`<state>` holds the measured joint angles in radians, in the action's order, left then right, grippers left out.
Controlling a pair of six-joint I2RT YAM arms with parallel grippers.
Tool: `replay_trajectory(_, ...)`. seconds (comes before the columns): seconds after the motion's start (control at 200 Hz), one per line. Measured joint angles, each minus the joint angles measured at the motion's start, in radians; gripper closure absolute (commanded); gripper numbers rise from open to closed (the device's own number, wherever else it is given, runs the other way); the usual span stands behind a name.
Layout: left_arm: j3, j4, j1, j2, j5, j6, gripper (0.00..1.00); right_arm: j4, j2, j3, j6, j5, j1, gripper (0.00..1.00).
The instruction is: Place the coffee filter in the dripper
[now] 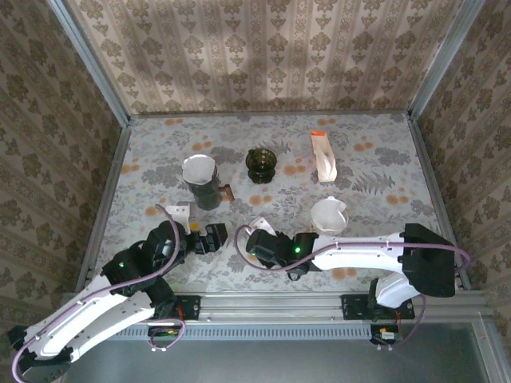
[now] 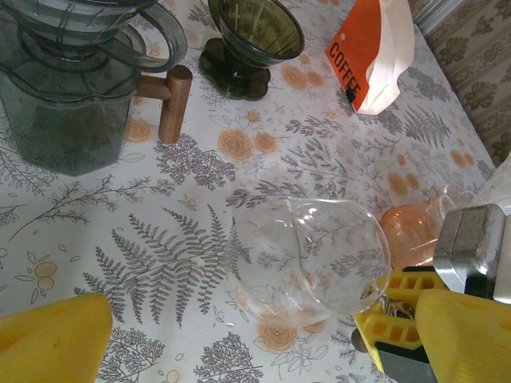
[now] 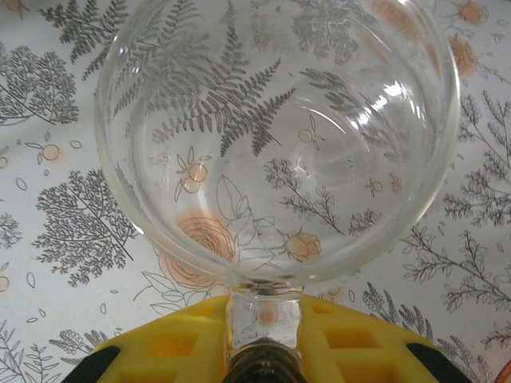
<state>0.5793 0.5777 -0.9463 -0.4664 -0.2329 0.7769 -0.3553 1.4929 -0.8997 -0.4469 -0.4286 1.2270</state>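
The right fingers (image 3: 176, 347) are clamping the handle of the clear glass cup (image 3: 271, 144), held up above the floral surface (image 2: 200, 159). The left fingers (image 2: 48, 335) are standing wide apart just beside it. A white coffee filter (image 1: 329, 214) is lying near the right arm (image 1: 359, 251).

We see the bench (image 2: 160, 239) in white cloth printed with grey ferns and orange blossoms. The dripper (image 2: 254, 36) is dark green. The coffee bag (image 2: 369, 56) is orange and white with black lettering. The glass cup (image 3: 275, 144) is clear, the carafe (image 2: 64, 112) smoky grey with a brown handle (image 2: 172, 100). The left end effector (image 2: 259, 339) and right end effector (image 3: 259, 339) have yellow fingers.
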Motion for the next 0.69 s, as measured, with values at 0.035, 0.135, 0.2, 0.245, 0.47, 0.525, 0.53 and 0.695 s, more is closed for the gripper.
replay_trajectory(0.035, -0.003, 0.000, 0.004, 0.000, 0.000, 0.000, 0.00, 0.006, 0.000, 0.004, -0.008, -0.008, 0.003, 0.92)
replay_trajectory(0.135, -0.010, 0.002, 0.010, 0.000, 0.002, 0.000, 0.00, 0.016, 0.000, 0.011, -0.030, -0.018, 0.009, 0.83)
replay_trajectory(0.2, -0.012, 0.002, 0.014, 0.000, 0.004, 0.000, 0.00, 0.020, 0.000, 0.016, -0.048, -0.022, 0.013, 0.72)
replay_trajectory(0.245, -0.014, 0.002, 0.019, 0.000, 0.007, 0.000, 0.00, 0.024, -0.001, 0.019, -0.056, -0.026, 0.014, 0.66)
replay_trajectory(0.47, -0.031, 0.002, 0.032, 0.000, 0.019, 0.000, 0.00, 0.021, -0.030, 0.042, -0.088, -0.036, 0.022, 0.45)
replay_trajectory(0.525, -0.032, 0.002, 0.034, 0.000, 0.021, 0.000, 0.00, 0.016, -0.054, 0.042, -0.090, -0.037, 0.023, 0.44)
replay_trajectory(0.53, -0.032, 0.002, 0.034, 0.000, 0.022, 0.000, 0.00, 0.015, -0.057, 0.042, -0.093, -0.036, 0.023, 0.44)
replay_trajectory(0.695, -0.043, 0.000, 0.039, 0.001, 0.026, 0.000, 0.00, -0.026, -0.179, 0.031, -0.100, -0.036, 0.029, 0.36)
